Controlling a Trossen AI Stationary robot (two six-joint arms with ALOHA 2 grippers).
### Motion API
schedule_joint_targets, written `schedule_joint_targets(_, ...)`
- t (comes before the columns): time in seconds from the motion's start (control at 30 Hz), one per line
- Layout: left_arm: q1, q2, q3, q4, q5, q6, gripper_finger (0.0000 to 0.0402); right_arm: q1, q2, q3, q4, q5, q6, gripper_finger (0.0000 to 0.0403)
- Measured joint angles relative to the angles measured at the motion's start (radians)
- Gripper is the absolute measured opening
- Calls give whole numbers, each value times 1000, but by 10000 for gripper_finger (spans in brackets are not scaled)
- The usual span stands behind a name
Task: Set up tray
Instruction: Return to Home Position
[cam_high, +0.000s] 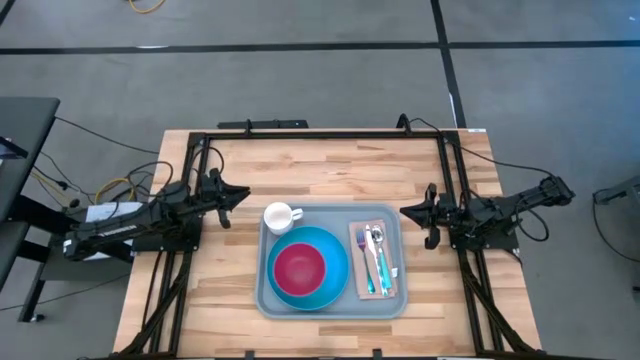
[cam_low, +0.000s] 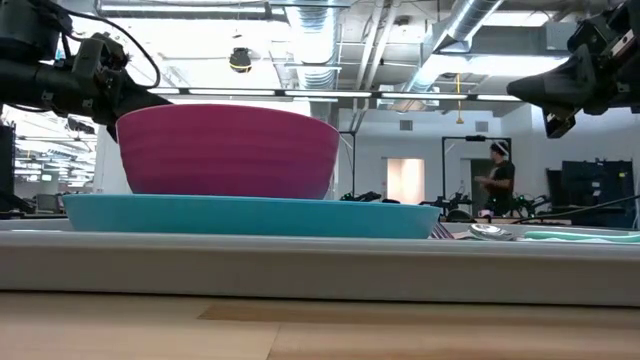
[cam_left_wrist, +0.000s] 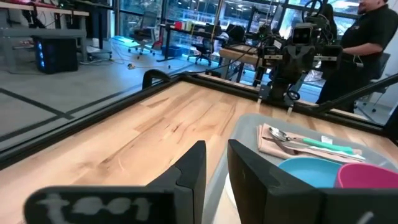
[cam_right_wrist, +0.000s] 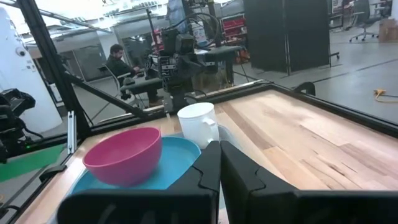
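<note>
Seen from above, the tray (cam_high: 330, 222) lies flat on the desk (cam_high: 330, 170), centred and toward 6 o'clock. In it, a white mug (cam_high: 279, 216) stands at 11 o'clock. A blue plate (cam_high: 338, 262) carrying a red bowl (cam_high: 299, 268) fills the 8 o'clock side, and a napkin (cam_high: 355, 285) with cutlery (cam_high: 375, 262) lies at 3 o'clock. The left end effector (cam_high: 243, 194) hangs at the tray's 10 o'clock, released, its fingers a slim gap apart. The right end effector (cam_high: 404, 210) hangs at 2 o'clock, clenched on nothing.

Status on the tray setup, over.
Both empty: left gripper and right gripper flank the tray, right shut. Tray loaded: bowl on plate, mug, cutlery on napkin. Nothing in the way.
</note>
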Motion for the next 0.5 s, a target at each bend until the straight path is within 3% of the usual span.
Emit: schedule_joint_targets(0.5, 0, 0, 0, -4, -4, 4, 54, 0, 0, 0, -1, 0, 0, 0)
